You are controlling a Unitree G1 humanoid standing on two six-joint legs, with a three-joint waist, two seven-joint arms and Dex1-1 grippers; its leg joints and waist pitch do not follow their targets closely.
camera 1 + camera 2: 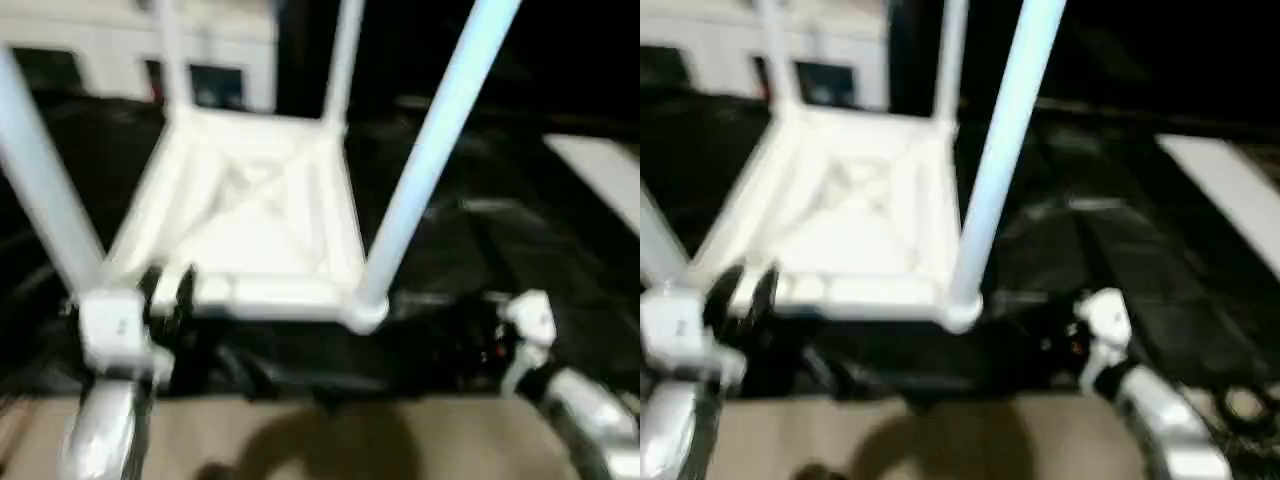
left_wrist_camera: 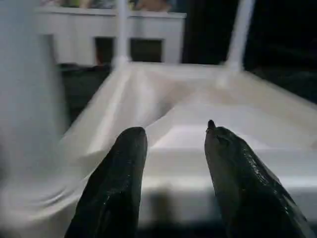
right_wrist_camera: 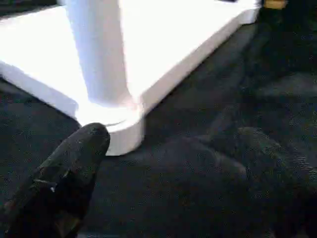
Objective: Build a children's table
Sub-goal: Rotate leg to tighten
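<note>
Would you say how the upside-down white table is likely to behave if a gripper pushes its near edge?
The table lies flat on its broad top, so tipping seems unlikely. On the black sheet it would probably slide. Its ribbed plastic looks stiff and light.

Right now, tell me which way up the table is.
Upside down: the table top lies ribbed underside up with four legs standing upward from its corners.

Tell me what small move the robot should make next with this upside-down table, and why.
Probably ease the left gripper back from the table top: all four legs appear seated in the corner sockets, its fingers hold nothing, and the right gripper is already open beside the near leg.
</note>
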